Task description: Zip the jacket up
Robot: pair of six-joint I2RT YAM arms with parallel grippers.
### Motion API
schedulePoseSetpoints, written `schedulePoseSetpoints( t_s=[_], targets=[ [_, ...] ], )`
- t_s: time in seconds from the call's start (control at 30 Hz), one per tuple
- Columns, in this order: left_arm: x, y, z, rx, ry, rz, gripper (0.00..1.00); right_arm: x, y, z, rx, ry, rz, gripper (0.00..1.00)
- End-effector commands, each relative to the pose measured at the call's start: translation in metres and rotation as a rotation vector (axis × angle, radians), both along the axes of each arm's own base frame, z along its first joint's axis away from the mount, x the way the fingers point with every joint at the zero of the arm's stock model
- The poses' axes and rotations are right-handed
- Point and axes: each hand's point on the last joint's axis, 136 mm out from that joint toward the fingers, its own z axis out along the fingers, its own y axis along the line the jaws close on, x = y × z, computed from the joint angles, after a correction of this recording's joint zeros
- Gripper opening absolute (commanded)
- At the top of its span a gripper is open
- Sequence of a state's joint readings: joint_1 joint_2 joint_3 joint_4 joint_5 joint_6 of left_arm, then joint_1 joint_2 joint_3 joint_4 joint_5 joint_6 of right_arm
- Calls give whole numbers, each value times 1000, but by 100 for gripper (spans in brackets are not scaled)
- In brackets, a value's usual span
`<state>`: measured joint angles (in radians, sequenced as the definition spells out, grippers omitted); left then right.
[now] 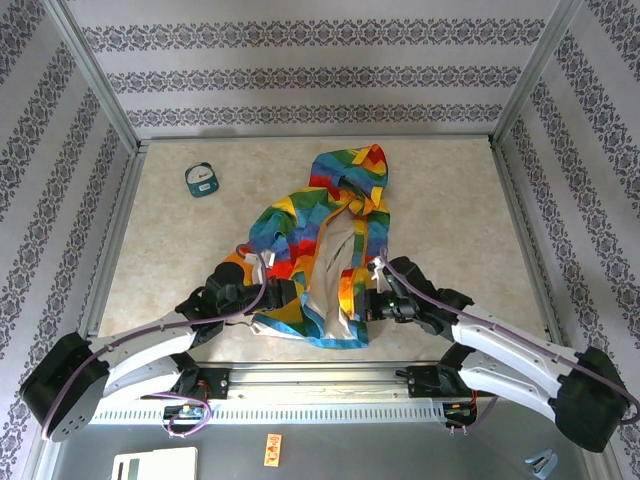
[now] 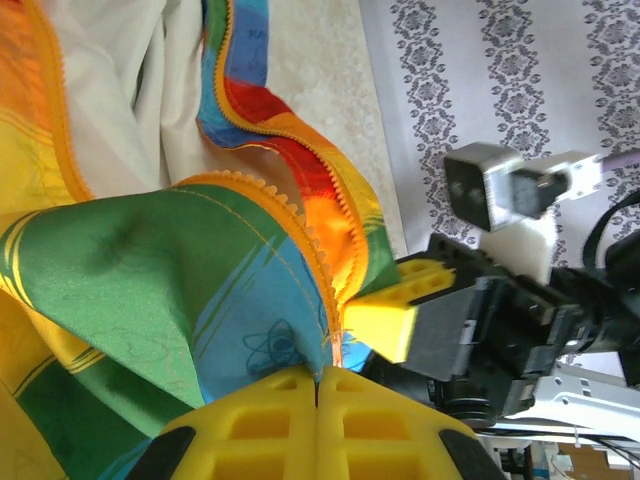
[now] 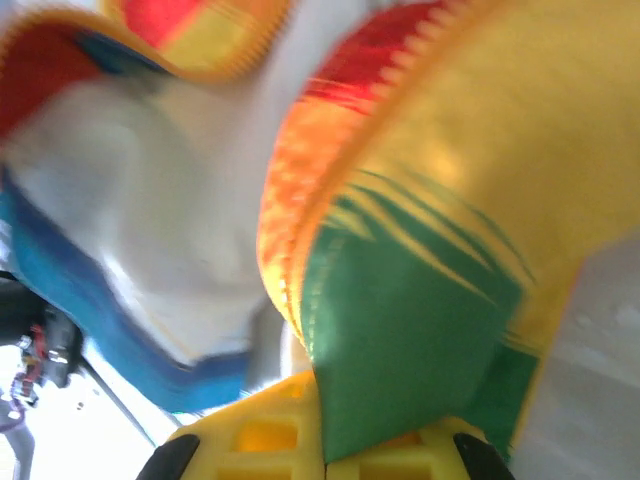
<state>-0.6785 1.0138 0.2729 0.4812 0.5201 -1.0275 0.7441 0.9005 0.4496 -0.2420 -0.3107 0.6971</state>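
Observation:
The rainbow patchwork jacket lies open on the table, hood toward the far side, whitish lining showing down the middle. My left gripper is shut on the hem of the left front panel. In the left wrist view its yellow fingers pinch blue-green fabric beside the orange zipper edge. My right gripper is shut on the right front panel; in the blurred right wrist view green fabric runs down between its fingers. One right finger shows close to the left gripper.
A small round teal gadget lies at the far left of the beige table. Metal frame rails and patterned walls border the table. Both arms reach in from the near edge.

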Motion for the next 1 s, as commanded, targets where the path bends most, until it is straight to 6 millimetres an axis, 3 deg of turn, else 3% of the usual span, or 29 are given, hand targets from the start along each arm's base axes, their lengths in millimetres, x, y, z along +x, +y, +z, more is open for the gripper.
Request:
schedulePoseSetpoints(
  t_s=[0.0,0.23,0.37,0.73,0.97],
  targets=[
    [10,-3,36,-34,-165,-9,0,15,12,41,58,-138,21,0],
    [13,-8,70,-33,-372,-56,0,29,32,91,118,-272,114,0],
    [16,-5,80,-12,-474,-39,0,36,46,109,154,-329,171,0],
    [25,6,90,30,-658,32,0,54,78,125,286,-399,244,0],
    [25,-4,91,-8,-691,-8,0,60,86,129,307,-421,260,0]
  ],
)
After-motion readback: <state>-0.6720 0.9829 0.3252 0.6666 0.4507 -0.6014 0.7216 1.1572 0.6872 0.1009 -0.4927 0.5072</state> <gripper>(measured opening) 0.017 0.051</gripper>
